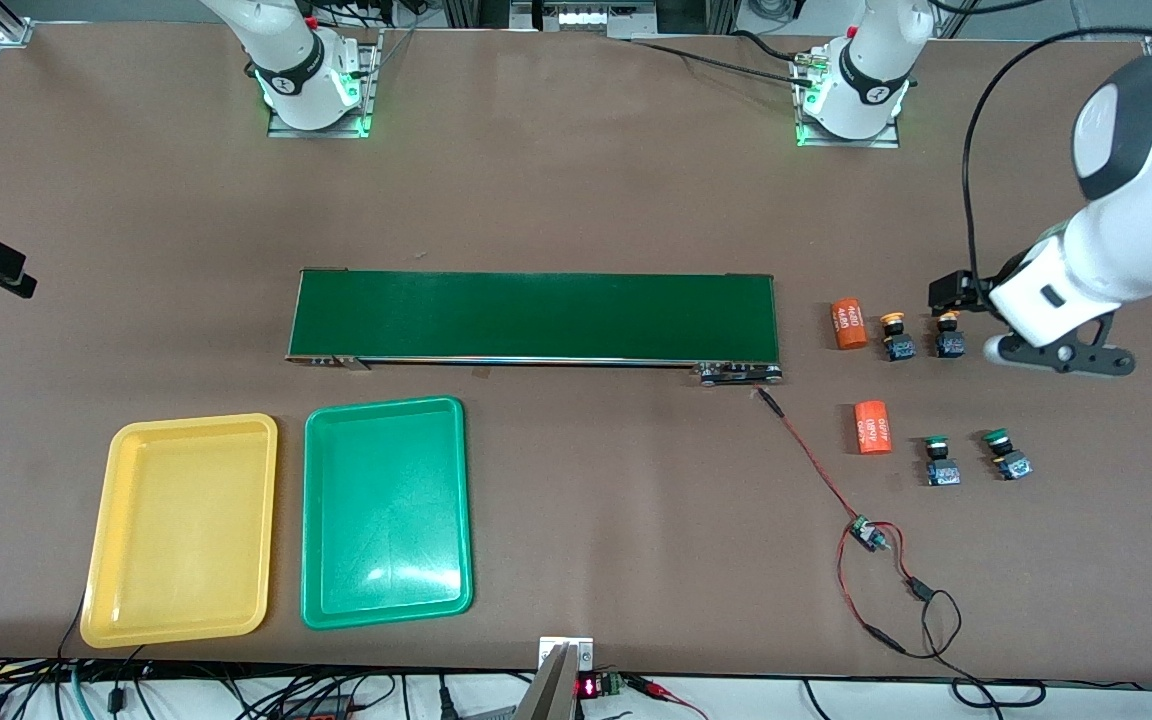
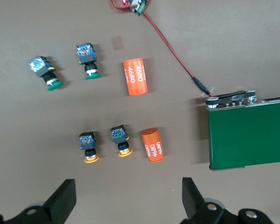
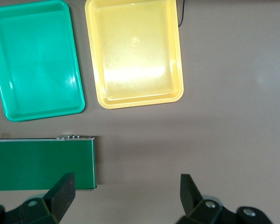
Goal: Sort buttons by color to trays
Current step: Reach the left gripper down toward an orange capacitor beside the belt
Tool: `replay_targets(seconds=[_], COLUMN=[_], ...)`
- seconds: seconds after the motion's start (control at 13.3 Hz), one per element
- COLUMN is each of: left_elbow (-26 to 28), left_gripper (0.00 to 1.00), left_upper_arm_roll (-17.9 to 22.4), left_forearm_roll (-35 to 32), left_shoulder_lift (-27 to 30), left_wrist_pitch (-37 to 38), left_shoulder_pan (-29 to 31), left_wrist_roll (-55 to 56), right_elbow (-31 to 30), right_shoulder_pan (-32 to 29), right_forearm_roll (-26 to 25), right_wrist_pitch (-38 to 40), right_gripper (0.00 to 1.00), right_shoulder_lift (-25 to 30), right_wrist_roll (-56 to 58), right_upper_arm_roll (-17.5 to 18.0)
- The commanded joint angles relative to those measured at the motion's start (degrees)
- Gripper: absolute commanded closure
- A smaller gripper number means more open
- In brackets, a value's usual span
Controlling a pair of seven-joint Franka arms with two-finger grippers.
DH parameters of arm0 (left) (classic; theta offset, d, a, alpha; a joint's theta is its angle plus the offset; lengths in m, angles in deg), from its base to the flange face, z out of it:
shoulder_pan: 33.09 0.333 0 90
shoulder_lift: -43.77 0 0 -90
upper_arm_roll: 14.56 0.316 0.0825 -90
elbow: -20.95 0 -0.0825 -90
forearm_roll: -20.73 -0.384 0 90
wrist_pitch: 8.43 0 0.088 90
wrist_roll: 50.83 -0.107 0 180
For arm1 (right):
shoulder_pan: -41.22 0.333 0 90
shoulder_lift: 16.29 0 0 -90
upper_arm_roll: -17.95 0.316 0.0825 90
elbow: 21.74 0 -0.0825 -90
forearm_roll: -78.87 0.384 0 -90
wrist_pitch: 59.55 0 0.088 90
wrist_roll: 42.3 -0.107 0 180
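Hovering: left claw [image 2: 126, 200] released over yellow buttons [image 2: 89, 148]; right claw [image 3: 126, 198] released

I work in a robotics lab. My two arm bases [image 1: 316, 90] are bolted on metal plates at one edge of a brown counter [image 1: 576, 200], with green lights on them. A small conveyor belt [image 1: 534, 316] lies in the middle, with bare red and black wires [image 1: 841, 500]. Many cables [image 1: 236, 690] hang along the counter's front edge.
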Motion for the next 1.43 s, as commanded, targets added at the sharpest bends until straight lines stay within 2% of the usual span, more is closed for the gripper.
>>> replay_targets(seconds=[0.0, 0.3, 0.9, 1.13, 1.2, 1.28, 1.35], left_elbow=[-2.4, -1.8, 3.3, 4.7, 4.7, 4.7, 4.8], left_gripper=[0.0, 0.0, 0.0, 0.05, 0.18, 0.4, 0.49], left_upper_arm_roll=[0.0, 0.1, 0.9, 1.0, 0.9, 0.9, 0.8], left_forearm_roll=[-0.2, -0.6, -1.0, -1.0, -1.0, -1.0, -1.1], left_shoulder_lift=[-5.9, -14.8, -24.8, -27.8, -28.6, -28.5, -28.3], left_wrist_pitch=[-3.4, -16.3, -33.9, -39.7, -40.5, -40.0, -39.2], left_shoulder_pan=[0.3, 0.2, 0.5, 0.6, 0.9, 1.1, 1.2], left_wrist_roll=[0.0, 1.3, 2.7, 2.7, 2.7, 2.3, 2.3], right_elbow=[-0.9, -1.1, -1.1, -1.1, -1.1, -1.1, -1.1], right_shoulder_pan=[-1.2, -1.8, -0.2, -0.1, -0.2, -0.1, -0.1], right_forearm_roll=[0.8, 1.1, 0.9, 0.9, 0.9, 0.9, 0.9], right_wrist_pitch=[-1.1, -2.3, -1.8, -1.8, -1.9, -1.9, -1.9], right_gripper=[0.0, 0.0, 0.0, 0.0, 0.0, 0.0, 0.0], right_shoulder_lift=[0.0, -0.6, -0.1, -0.1, -0.1, -0.1, -0.1], right_wrist_roll=[-0.8, -0.8, 0.0, 0.0, 0.0, 0.0, 0.0], right_upper_arm_roll=[0.0, 0.1, 0.7, 0.7, 0.7, 0.7, 0.7])
